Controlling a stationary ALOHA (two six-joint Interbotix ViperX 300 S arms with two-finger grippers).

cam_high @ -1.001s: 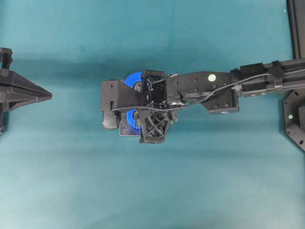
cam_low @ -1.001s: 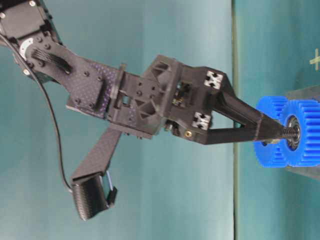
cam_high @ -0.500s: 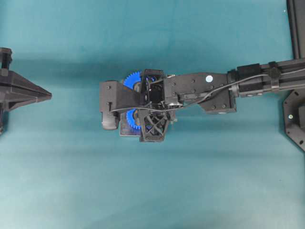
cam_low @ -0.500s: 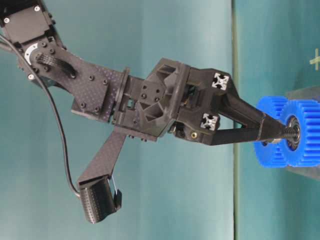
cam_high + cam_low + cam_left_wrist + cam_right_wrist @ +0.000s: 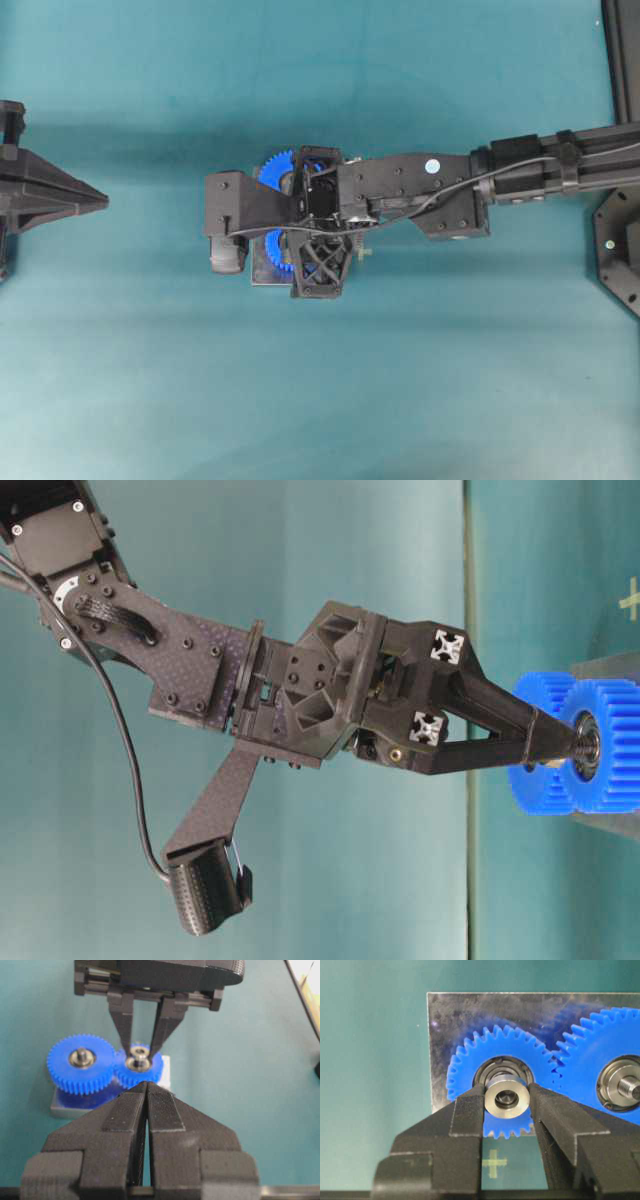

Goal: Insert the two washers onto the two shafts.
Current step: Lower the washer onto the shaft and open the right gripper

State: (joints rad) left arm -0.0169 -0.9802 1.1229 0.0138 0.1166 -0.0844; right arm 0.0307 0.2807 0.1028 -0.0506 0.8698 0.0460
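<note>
Blue gears point(image 5: 500, 1080), silver washer point(image 5: 506, 1097), teal table point(image 5: 150, 380), black end effector point(image 5: 506, 1105)

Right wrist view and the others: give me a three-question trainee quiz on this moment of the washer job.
1. True or false: the right tool grips the washer from both sides.
2. Over which gear does the washer sit? A) the smaller gear B) the larger gear C) neither
3. In a word, how do the left tool fingers stand?

Key: 1 true; 2 A; 3 shut, with nothing between them.
</note>
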